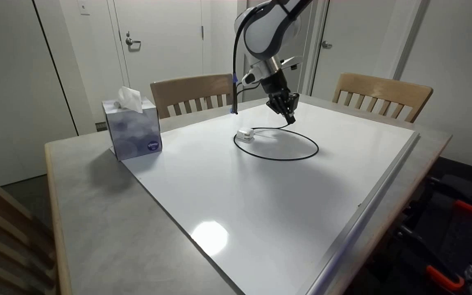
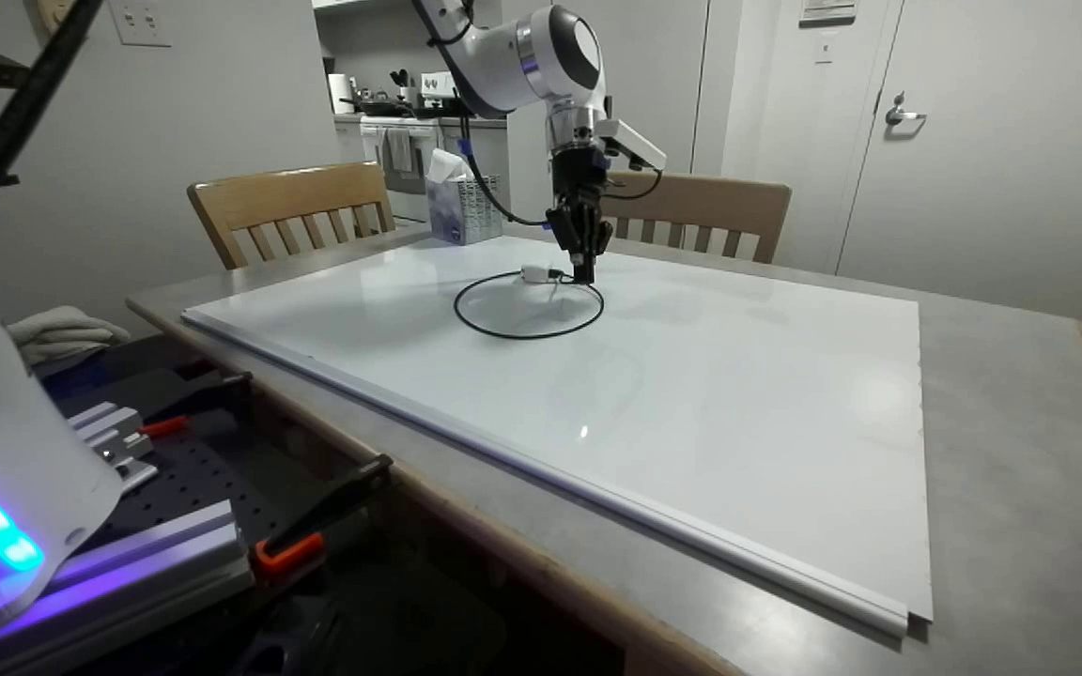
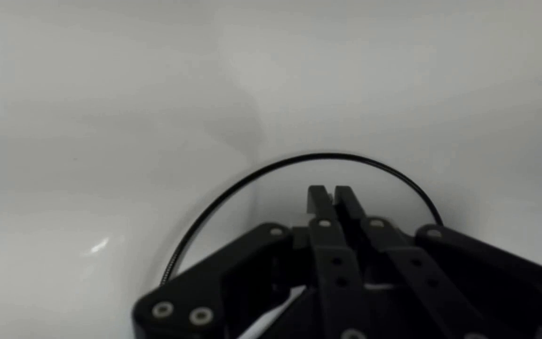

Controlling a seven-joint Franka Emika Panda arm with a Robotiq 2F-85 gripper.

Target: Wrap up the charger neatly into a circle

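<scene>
The charger's thin black cable (image 1: 281,159) lies in one wide loop on the whiteboard; the loop also shows in an exterior view (image 2: 527,336) and, in part, in the wrist view (image 3: 299,158). A small whitish piece (image 1: 245,133) sits on the board at the loop's edge; it also shows in an exterior view (image 2: 537,273). My gripper (image 1: 291,121) points down, low over the loop's edge, with its fingertips (image 3: 331,193) almost together. A small bit shows between them, and the cable runs up to the tips (image 2: 583,276). The fingers hide part of the loop.
A blue tissue box (image 1: 135,129) stands at a corner of the whiteboard (image 1: 260,213). A raised metal rail (image 1: 367,217) runs along one board edge. Wooden chairs (image 2: 297,207) stand round the table. A black cord (image 1: 235,61) hangs from my arm. Clamps (image 2: 292,554) sit by the robot base.
</scene>
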